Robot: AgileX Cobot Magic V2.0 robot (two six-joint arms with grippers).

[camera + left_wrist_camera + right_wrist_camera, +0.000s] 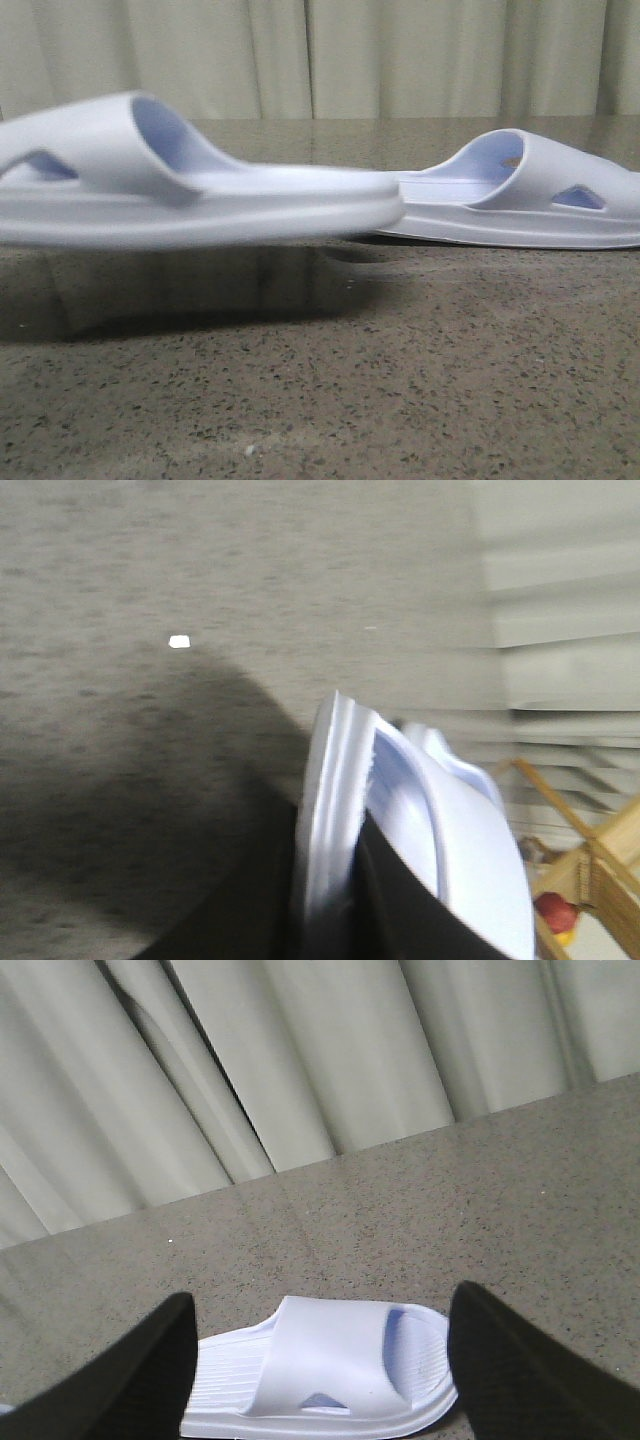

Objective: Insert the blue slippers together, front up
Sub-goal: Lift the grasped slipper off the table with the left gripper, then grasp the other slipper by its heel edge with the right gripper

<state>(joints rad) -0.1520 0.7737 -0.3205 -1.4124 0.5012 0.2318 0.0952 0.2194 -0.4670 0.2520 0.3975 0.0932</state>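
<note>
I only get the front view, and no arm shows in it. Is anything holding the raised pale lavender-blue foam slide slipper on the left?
Observer: Yes. The left gripper is shut on the raised slipper; its black fingers pinch the sole's edge.
Operator: And the right arm?
Observer: The right gripper hangs open over the other slipper, which lies strap up on the speckled table, framed by the two fingers.
</note>
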